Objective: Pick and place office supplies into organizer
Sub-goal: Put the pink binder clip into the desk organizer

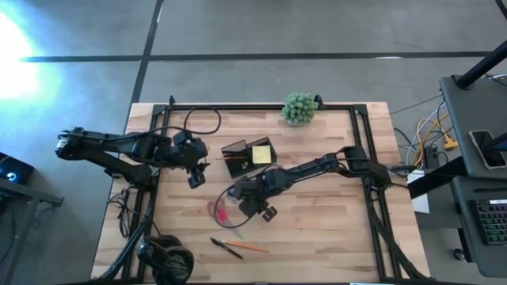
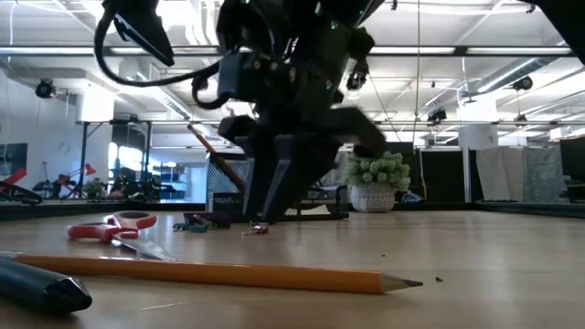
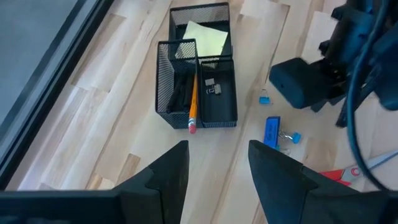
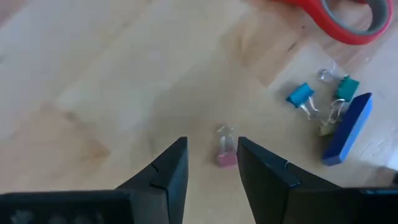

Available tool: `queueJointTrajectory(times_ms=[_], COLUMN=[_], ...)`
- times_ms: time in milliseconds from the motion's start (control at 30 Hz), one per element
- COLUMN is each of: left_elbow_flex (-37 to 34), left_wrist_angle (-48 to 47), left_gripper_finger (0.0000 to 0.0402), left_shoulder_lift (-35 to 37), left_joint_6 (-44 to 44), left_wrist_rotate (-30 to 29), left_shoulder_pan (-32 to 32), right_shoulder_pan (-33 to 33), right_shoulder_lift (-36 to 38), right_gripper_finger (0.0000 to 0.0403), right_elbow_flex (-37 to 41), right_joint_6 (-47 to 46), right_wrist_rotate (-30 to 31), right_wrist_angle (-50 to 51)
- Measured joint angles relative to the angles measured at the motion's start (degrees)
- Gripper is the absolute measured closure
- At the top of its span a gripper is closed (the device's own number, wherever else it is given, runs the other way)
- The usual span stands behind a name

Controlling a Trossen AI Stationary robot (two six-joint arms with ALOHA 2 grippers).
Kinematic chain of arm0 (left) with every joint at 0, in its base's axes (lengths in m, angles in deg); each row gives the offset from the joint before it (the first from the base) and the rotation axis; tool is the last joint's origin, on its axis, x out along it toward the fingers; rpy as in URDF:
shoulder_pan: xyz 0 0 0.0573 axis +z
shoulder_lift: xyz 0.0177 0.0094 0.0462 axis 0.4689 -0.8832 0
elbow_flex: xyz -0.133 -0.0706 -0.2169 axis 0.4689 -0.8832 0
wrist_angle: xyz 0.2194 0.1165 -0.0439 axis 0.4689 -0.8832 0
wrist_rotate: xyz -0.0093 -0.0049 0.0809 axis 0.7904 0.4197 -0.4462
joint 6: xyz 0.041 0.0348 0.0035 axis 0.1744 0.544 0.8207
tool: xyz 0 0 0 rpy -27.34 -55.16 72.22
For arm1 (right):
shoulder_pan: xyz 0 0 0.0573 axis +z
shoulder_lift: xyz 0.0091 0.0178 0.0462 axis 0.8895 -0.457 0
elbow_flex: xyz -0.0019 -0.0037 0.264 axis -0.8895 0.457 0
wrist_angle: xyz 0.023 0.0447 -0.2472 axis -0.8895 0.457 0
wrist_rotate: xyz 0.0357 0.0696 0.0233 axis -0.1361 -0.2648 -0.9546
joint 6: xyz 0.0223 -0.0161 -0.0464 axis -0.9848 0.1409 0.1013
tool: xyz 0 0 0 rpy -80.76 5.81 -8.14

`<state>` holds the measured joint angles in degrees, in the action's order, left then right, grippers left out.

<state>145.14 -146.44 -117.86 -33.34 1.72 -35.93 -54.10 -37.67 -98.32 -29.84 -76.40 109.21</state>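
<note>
A small pink binder clip (image 4: 226,155), lying on the wooden surface (image 4: 112,93) at centre frame, is being straddled by the right gripper (image 4: 211,163), jaws spread either side. The left gripper (image 3: 217,171), jaws parted and empty, is being held near the organizer (image 3: 198,93), upper centre.

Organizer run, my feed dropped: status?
Right gripper down at table, jaws open around pink binder clip. Left gripper open, waiting left of organizer. Blue clips beside, nothing blocking.
</note>
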Motion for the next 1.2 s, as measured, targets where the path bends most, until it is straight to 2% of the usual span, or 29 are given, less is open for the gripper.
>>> queueJointTrajectory(times_ms=[167,267,433,733,1200], left_elbow_flex=[0.0,0.0,0.0,0.0,0.0], left_wrist_angle=[-0.02,-0.02,-0.09,-0.11,-0.11], left_gripper_finger=[0.0249,0.0249,0.0249,0.0249,0.0249], left_shoulder_lift=[-0.03,0.01,0.03,0.03,0.05], left_joint_6=[-0.08,-0.1,-0.08,-0.06,-0.06], left_wrist_rotate=[0.01,0.01,0.02,0.02,0.02], left_shoulder_pan=[0.01,0.0,0.02,0.02,0.02], right_shoulder_pan=[-0.25,-0.56,-1.65,-2.32,-2.29], right_shoulder_lift=[-1.29,-1.29,-1.27,-1.25,-2.35], right_gripper_finger=[0.0275,0.0275,0.0275,0.0284,0.0298], right_elbow_flex=[-0.81,-1.01,-0.87,-0.74,-0.83], right_joint_6=[-0.6,-1.1,-1.42,-0.88,-1.34], right_wrist_rotate=[4.16,4.0,0.44,-2.13,-3.24], right_wrist_angle=[0.28,2.14,3.93,3.55,1.26])
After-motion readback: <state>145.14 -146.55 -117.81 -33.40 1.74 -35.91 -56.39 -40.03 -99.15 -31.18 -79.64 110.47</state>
